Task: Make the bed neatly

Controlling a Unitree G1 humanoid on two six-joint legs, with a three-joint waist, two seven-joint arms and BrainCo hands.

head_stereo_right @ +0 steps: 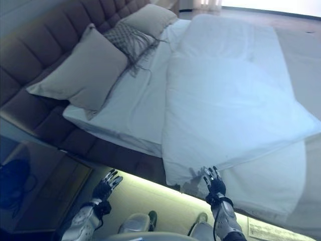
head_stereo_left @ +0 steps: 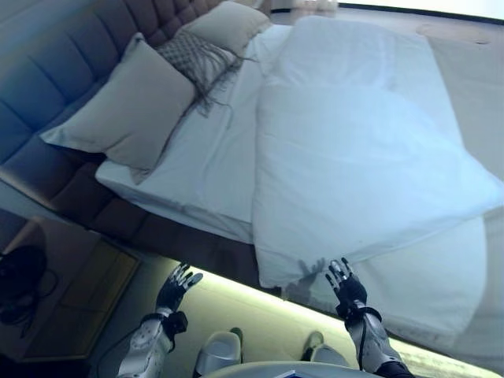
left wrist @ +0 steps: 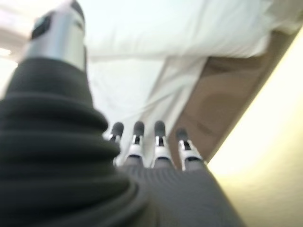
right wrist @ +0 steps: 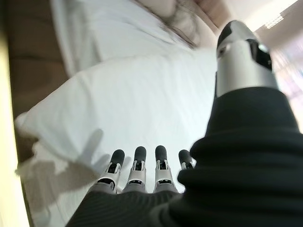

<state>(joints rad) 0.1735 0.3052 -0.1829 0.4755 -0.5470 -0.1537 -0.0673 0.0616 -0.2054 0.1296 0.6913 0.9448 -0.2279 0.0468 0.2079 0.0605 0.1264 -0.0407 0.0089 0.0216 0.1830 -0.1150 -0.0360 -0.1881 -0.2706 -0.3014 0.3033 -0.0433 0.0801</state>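
Note:
A white duvet (head_stereo_left: 354, 150) lies askew over the bed, its near corner (head_stereo_left: 272, 272) hanging over the brown bed side. The white sheet (head_stereo_left: 201, 161) shows bare to its left. My right hand (head_stereo_left: 346, 287) is open, held to the right of that corner, apart from it; its fingers (right wrist: 137, 165) are straight and hold nothing. My left hand (head_stereo_left: 175, 287) is open and empty, down by the bed's side rail (head_stereo_left: 181, 240), and it also shows in the left wrist view (left wrist: 147, 142).
Two beige pillows (head_stereo_left: 130, 106) (head_stereo_left: 228, 24) and a grey fringed cushion (head_stereo_left: 193, 59) lean on the padded headboard (head_stereo_left: 55, 71). A wooden nightstand (head_stereo_left: 71, 291) with a dark object stands at the lower left. Pale floor lies below the bed.

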